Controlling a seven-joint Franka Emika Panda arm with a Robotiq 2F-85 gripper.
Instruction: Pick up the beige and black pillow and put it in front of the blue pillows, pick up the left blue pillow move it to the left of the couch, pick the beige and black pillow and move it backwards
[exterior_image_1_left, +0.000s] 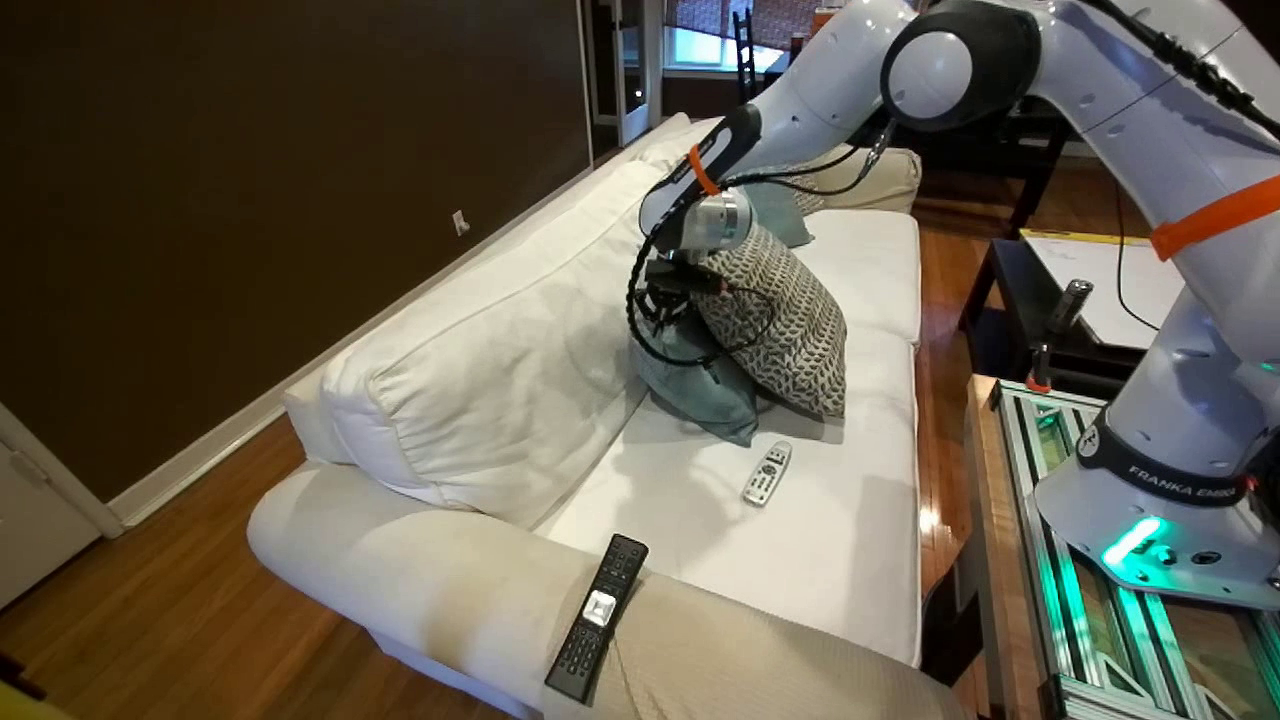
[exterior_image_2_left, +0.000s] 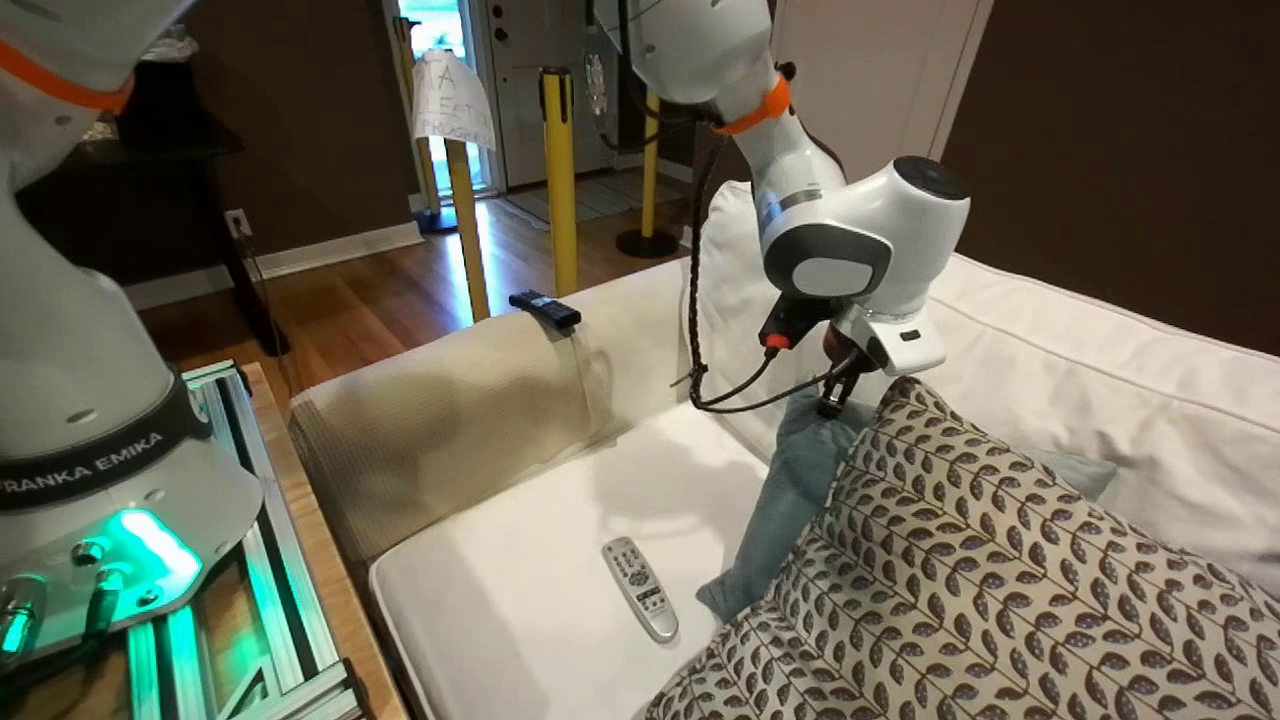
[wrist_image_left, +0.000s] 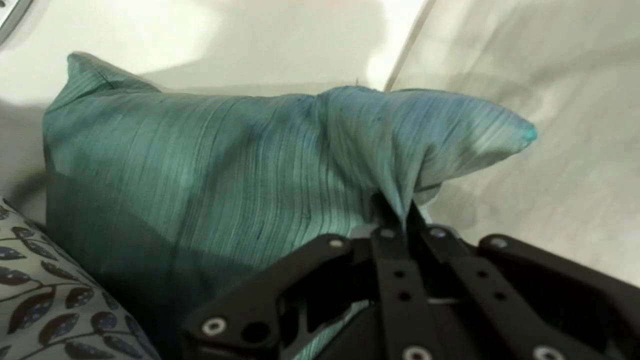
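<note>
Arm (exterior_image_1_left: 960, 66) arched, wrist (exterior_image_2_left: 906, 250) pointing down, jaws clamped.

Fingers (wrist_image_left: 392, 280) matt black, shiny metal screws (wrist_image_left: 214, 326); pinched between them, blue pillow (wrist_image_left: 200, 175), finely streaked cloth, slight sheen, puckered there. Just beside them, beige pillow (exterior_image_2_left: 1000, 560), matt cloth; around them, couch (exterior_image_1_left: 480, 370), matt white cloth, ribbed at armrest (exterior_image_2_left: 335, 480); above them, arm (exterior_image_1_left: 820, 90), smooth and glossy. Farther from them, grey remote (exterior_image_2_left: 640, 590), smooth plastic; black remote (exterior_image_1_left: 597, 617), matt plastic; floor (exterior_image_1_left: 200, 610), glossy wood; ledge (exterior_image_1_left: 990, 500), plain wood; rails (exterior_image_2_left: 287, 590), bare metal; sign (exterior_image_2_left: 450, 105), paper.
</note>
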